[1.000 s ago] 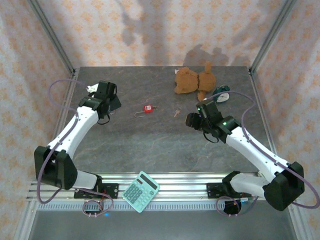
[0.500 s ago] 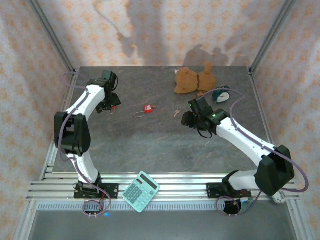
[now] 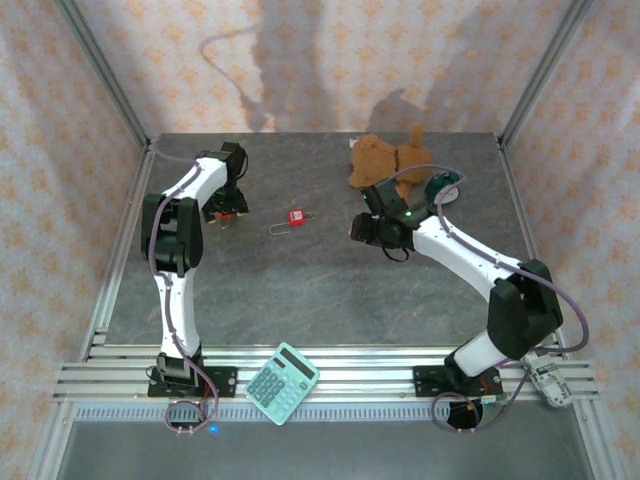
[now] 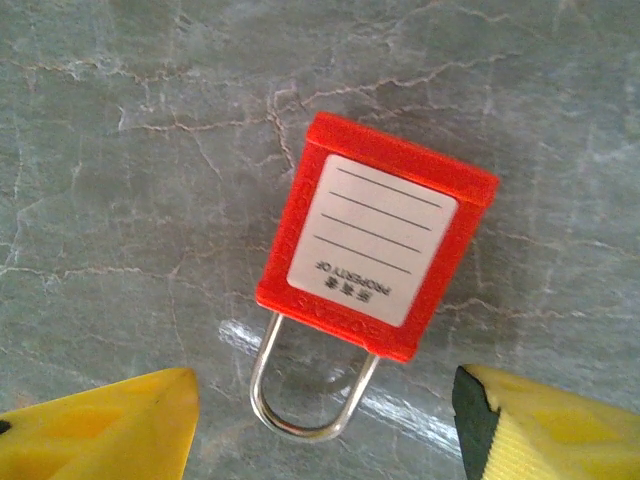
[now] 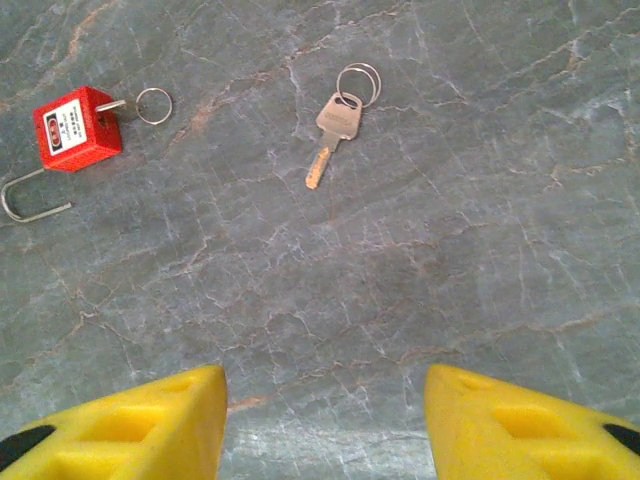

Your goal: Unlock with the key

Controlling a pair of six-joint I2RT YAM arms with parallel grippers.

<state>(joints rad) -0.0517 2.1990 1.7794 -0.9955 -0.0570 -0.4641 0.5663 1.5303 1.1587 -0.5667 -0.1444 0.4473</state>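
Note:
A red padlock (image 4: 378,245) with a white label lies flat on the grey table, its steel shackle (image 4: 310,400) pointing at the camera. My left gripper (image 4: 320,440) hangs open over it, one yellow finger on each side of the shackle and neither touching it. It stands at the back left (image 3: 228,205). Another red padlock (image 5: 78,128) lies with its shackle swung open and a small ring (image 5: 153,105) at its side; it sits mid-table (image 3: 295,217). A brass key (image 5: 335,125) on a ring lies ahead of my open, empty right gripper (image 5: 325,430), which hovers at centre right (image 3: 362,228).
A brown teddy bear (image 3: 385,160) lies at the back, with a teal and white object (image 3: 443,187) beside it. A green calculator (image 3: 282,383) rests on the rail at the near edge. Metal frame posts and papered walls close in the table.
The left arm has folded back along the table's left side and its jaws have narrowed over the padlock. The right gripper has moved left, over where the key lay in the top view.

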